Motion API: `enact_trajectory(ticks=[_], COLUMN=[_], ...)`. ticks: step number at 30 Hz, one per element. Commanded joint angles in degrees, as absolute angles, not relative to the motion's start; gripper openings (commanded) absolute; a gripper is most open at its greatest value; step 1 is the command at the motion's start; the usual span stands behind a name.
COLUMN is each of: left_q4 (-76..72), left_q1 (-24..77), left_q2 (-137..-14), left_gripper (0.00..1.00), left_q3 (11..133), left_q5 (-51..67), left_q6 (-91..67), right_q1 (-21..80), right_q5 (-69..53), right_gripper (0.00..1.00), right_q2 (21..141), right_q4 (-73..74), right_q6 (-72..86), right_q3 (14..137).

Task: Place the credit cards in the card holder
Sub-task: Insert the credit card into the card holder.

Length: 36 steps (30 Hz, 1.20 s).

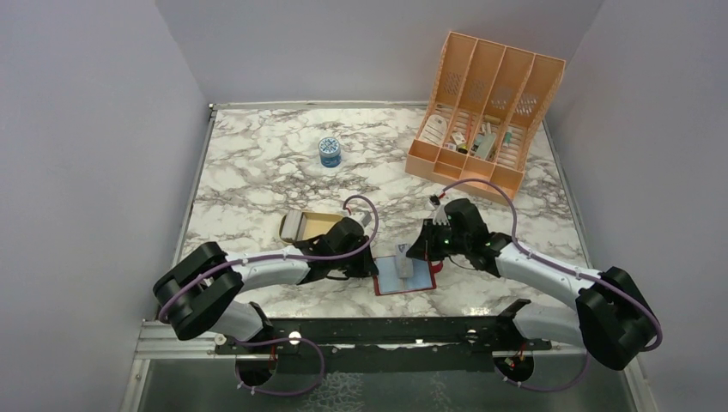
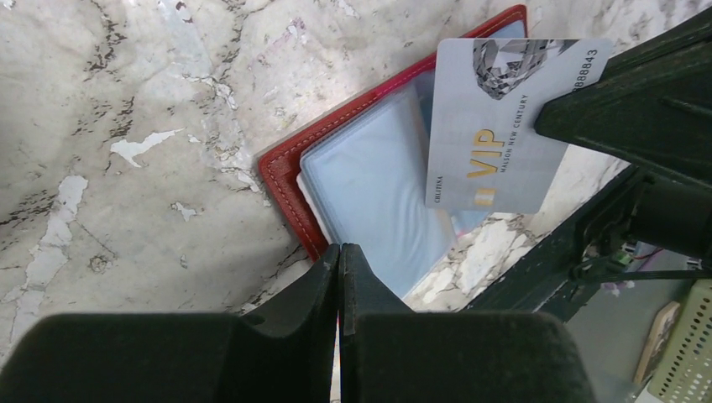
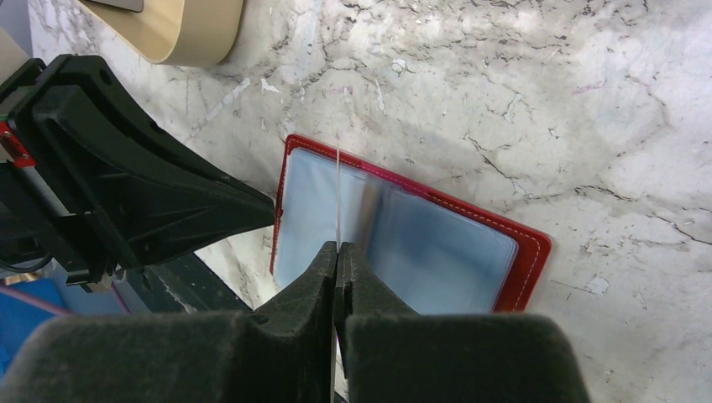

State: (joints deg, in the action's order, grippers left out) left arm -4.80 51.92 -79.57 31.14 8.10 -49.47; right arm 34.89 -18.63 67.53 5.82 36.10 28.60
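From above, the card holder (image 1: 403,279) lies open on the marble table (image 1: 257,163) near its front edge. The left gripper (image 1: 373,268) is at its left edge and the right gripper (image 1: 414,251) at its far side. A stack of credit cards (image 1: 292,225) sits in the tan tray (image 1: 322,225) further left. In the left wrist view, the jaws are pressed together with nothing visible between them, their tips by the holder's red edge. In the right wrist view, the fingers pinch a credit card (image 1: 402,254), only its thin edge showing over the pale blue pockets.
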Motion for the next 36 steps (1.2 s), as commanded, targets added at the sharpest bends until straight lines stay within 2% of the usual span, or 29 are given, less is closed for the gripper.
enact_trajectory(ticks=[1, 20, 36], left_q4=[-6.84, -5.28, -5.34], left_q1=[52.57, 52.81, 52.88], left_q2=[-80.76, -82.87, -83.43], left_gripper=[0.06, 0.06, 0.06], left_q3=[30.45, 30.28, 30.23], left_q5=[5.43, 3.6, 3.61], left_q6=[-47.96, -47.15, -47.37], right_q1=[34.5, 32.82, 32.23], right_q5=[-17.13, -14.79, -18.65], right_gripper=[0.01, 0.01, 0.01], right_q2=[68.4, 66.6, 68.81], right_q4=[2.4, 3.18, -2.67], right_q6=[34.99, 34.88, 33.56], right_q3=[27.18, 26.58, 21.15])
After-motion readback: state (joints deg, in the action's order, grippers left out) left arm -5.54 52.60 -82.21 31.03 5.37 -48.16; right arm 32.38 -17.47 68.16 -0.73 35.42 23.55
